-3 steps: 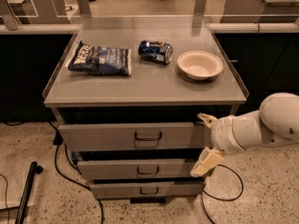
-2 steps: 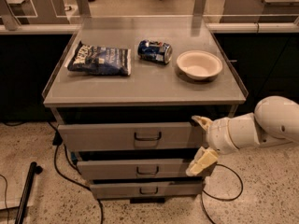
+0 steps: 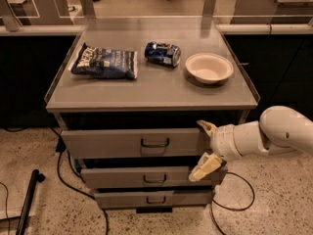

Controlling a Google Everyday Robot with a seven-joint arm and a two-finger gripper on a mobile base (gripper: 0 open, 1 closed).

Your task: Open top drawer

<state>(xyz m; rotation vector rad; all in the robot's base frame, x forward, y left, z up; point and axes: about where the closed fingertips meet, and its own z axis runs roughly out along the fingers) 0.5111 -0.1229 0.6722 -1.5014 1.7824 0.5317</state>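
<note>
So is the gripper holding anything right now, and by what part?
Nothing: the gripper is open at the right end of the top drawer, away from its centre handle.

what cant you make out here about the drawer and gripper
Camera view:
- Top drawer inside: hidden by its front and the tabletop above.
- Gripper, open at the drawer's right end: whether it touches the front cannot be told from this angle.
- Arm: cut off by the right edge.
- Can label: too small to read.
</note>
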